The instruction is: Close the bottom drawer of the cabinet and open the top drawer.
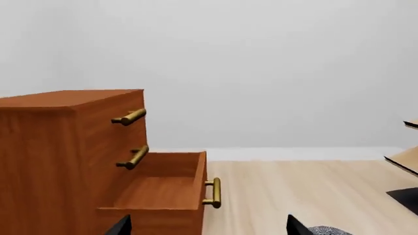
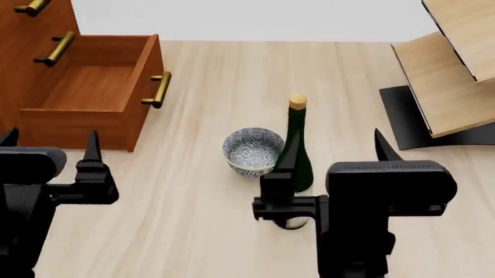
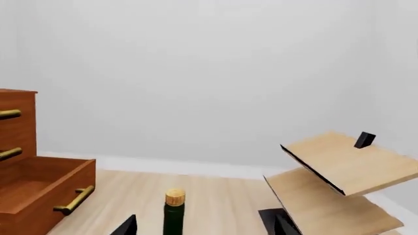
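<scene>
In the head view the left gripper (image 2: 50,145) sits at the lower left with its fingers (image 2: 93,147) spread and holding nothing, and the right gripper (image 2: 334,149) at lower centre likewise has its fingers (image 2: 383,146) parted around empty air. Just beyond the right gripper a dark green bottle (image 2: 298,145) with a cork stands upright on the pale wooden surface (image 2: 201,220), close beside a blue-patterned bowl (image 2: 253,150). At the upper left the cabinet (image 2: 19,52) has its bottom drawer (image 2: 93,87) pulled well out and its top drawer (image 1: 127,105) flush and shut, while a pale wooden rack (image 2: 452,75) tilts at the upper right.
</scene>
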You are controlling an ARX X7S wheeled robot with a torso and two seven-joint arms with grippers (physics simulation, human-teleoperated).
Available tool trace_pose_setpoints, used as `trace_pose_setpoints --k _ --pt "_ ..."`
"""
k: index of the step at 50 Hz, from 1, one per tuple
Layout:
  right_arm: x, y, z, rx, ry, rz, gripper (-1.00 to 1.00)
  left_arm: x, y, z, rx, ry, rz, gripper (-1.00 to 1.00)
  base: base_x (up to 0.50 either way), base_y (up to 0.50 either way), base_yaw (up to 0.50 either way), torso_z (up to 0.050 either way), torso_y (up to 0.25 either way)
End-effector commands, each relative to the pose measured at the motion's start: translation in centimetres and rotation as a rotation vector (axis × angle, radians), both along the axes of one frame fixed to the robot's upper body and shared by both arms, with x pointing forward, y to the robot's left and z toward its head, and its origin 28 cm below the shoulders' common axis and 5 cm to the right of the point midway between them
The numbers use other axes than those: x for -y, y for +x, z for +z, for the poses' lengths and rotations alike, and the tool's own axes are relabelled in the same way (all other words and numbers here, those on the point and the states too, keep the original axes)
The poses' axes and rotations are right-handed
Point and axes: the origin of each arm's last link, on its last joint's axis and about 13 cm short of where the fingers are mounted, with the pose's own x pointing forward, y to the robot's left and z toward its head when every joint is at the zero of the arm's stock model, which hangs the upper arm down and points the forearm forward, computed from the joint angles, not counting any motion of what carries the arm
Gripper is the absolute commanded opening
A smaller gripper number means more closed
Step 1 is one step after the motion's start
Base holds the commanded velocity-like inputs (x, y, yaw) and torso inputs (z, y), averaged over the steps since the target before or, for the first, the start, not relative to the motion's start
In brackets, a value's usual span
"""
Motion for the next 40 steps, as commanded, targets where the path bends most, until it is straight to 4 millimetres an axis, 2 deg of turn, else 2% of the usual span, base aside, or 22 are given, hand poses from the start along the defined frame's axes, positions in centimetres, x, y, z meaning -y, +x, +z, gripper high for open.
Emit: trace_pose_setpoints --k 1,2,3,5,8,9,10,11,12,14,16,22,24,25,28,40 --pt "-0.3 -0.2 0.9 0.045 -0.037 0.003 1.0 -4.3 0.8 0.8 0.108 -0.223 0.201 1.0 0.0 0.0 0.0 0.0 0.0" --pt "-0.3 -0.2 0.9 0.043 -0.039 0.004 1.0 -4.8 0.6 0.8 0.115 -0.25 0.214 1.0 0.0 0.0 0.0 0.0 0.0" --pt "-0.4 -0.2 0.8 0.044 -0.044 0.006 1.0 -5.7 0.6 0.8 0.087 -0.33 0.271 1.0 0.0 0.0 0.0 0.0 0.0" --pt "-0.6 -0.2 0.7 0.033 -0.032 0.022 1.0 -7.3 0.2 1.0 0.132 -0.481 0.269 1.0 0.0 0.0 0.0 0.0 0.0" --pt "-0.6 0.1 0.5 0.035 -0.042 0.005 1.0 -8.8 -0.2 1.1 0.192 -0.491 0.379 1.0 0.0 0.0 0.0 0.0 0.0" --pt "-0.7 0.2 0.5 0.036 -0.044 -0.01 1.0 -9.5 -0.5 2.2 0.214 -0.507 0.402 1.0 0.0 0.0 0.0 0.0 0.0" --pt "-0.8 0.2 0.6 0.036 -0.04 -0.01 1.0 -10.0 -0.8 2.3 0.241 -0.525 0.43 1.0 0.0 0.0 0.0 0.0 0.0" --pt "-0.9 0.2 0.6 0.039 -0.037 -0.007 1.0 -10.3 -1.0 1.5 0.259 -0.538 0.453 1.0 0.0 0.0 0.0 0.0 0.0" --pt "-1.0 0.2 0.7 0.039 -0.035 -0.002 1.0 -11.0 -1.2 2.3 0.284 -0.54 0.496 1.0 0.0 0.0 0.0 0.0 0.0" --pt "-1.1 0.2 0.7 0.042 -0.038 0.001 1.0 -11.8 -1.5 1.3 0.319 -0.562 0.564 1.0 0.0 0.0 0.0 0.0 0.0" --pt "-1.2 0.3 0.8 0.044 -0.043 0.004 1.0 -12.7 -2.1 2.0 0.378 -0.632 0.637 1.0 0.0 0.0 0.0 0.0 0.0" --pt "-1.1 0.2 0.8 0.044 -0.041 0.001 1.0 -13.6 -3.8 2.7 0.52 -0.752 0.732 1.0 0.0 0.0 0.0 0.0 0.0" --pt "-1.1 0.2 0.9 0.048 -0.036 0.002 1.0 -14.0 -4.6 2.8 0.619 -0.765 0.814 1.0 0.0 0.0 0.0 0.0 0.0" --pt "-1.1 0.2 0.9 0.051 -0.037 0.003 1.0 -14.0 -5.2 2.9 0.681 -0.808 0.805 1.0 0.0 0.0 0.0 0.0 0.0" --pt "-1.1 0.1 0.9 0.053 -0.03 0.007 1.0 -13.8 -6.3 3.2 0.777 -0.793 0.826 1.0 0.0 0.0 0.0 0.0 0.0" --pt "-1.1 0.0 1.0 0.067 -0.025 0.013 1.0 -14.0 -6.2 3.1 0.754 -0.815 0.869 1.0 0.0 0.0 0.0 0.003 0.012"
